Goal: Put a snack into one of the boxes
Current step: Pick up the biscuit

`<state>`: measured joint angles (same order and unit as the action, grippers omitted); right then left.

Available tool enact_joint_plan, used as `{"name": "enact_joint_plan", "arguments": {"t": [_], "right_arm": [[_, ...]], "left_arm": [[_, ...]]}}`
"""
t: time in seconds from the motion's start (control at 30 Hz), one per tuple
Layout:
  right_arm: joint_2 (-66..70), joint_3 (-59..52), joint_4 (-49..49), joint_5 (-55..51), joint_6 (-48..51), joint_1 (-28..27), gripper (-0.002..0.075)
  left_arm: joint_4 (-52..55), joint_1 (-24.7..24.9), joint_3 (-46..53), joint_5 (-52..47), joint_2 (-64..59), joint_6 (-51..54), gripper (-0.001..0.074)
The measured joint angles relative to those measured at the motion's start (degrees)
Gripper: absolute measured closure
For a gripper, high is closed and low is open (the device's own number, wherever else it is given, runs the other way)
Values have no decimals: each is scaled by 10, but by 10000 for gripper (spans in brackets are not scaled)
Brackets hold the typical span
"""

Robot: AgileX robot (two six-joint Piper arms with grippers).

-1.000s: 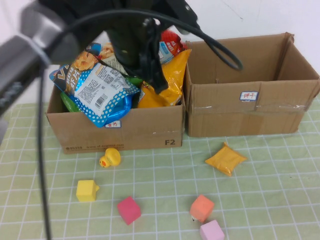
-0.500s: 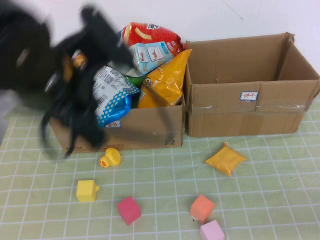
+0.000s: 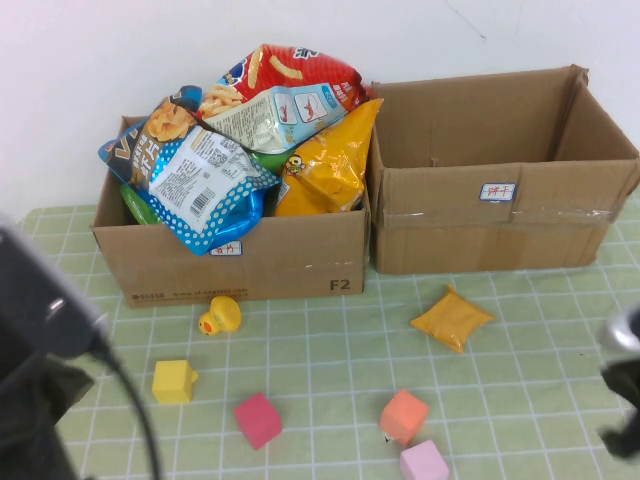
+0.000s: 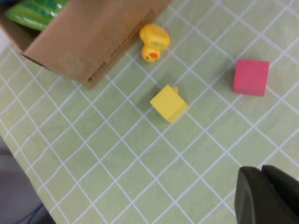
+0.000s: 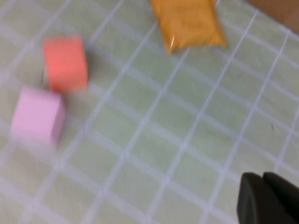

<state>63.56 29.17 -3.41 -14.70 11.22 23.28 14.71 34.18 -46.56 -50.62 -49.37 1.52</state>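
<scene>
Table (image 3: 540, 400): green cloth with a white grid; everything stands on it.
Plain box (image 3: 500, 215): wide brown cardboard at the far right, top open, clear tape along its front, small white blue-edged label (image 3: 498, 191); no snack shows inside from the high view.
Printed box (image 3: 240, 255): just left of the plain box, sides touching or nearly so; black letters on its front; heaped with snack bags: a blue one (image 3: 190, 175), a red one (image 3: 285, 85), a yellow one (image 3: 325, 165).
Loose snack (image 3: 451, 318): small orange-yellow packet flat on the table, in front of the plain box and apart from it; also in the right wrist view (image 5: 189, 21).
Small things: yellow duck (image 3: 220, 317) close against the printed box's front; yellow cube (image 3: 174, 381), red cube (image 3: 258, 420), orange cube (image 3: 404, 415) and pink cube (image 3: 424, 462) spread nearer the robot.
Left tool (image 4: 264, 173): high at the near left, over bare table near the yellow cube; fingers pressed together, pinching nothing.
Right tool (image 5: 262, 178): at the near right edge, over bare table, well apart from the loose snack; fingers pressed together, pinching nothing.
</scene>
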Motion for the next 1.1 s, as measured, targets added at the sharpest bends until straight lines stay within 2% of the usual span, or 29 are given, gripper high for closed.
{"name": "enact_joint_plan", "arguments": {"t": [0.07, 0.13, 0.2, 0.37, 0.47, 0.63, 1.1], "right_arm": [[47, 28, 7, 27, -39, 0, 707], [98, 58, 13, 49, -65, 0, 654], [145, 86, 17, 58, -75, 0, 549], [257, 154, 20, 71, -79, 0, 216], [307, 188, 20, 91, -49, 0, 115], [365, 239, 20, 102, -30, 0, 77], [492, 342, 21, 63, -10, 0, 73]], "left_arm": [[0, 0, 25, 8, 38, -3, 736], [0, 0, 50, 9, 73, -5, 736], [-3, 0, 70, 4, 102, -8, 736], [-4, 0, 112, -16, 173, -9, 736], [6, 0, 138, -19, 210, -9, 736], [14, 0, 174, -49, 260, 0, 736], [51, 0, 254, -61, 356, 23, 736]]}}
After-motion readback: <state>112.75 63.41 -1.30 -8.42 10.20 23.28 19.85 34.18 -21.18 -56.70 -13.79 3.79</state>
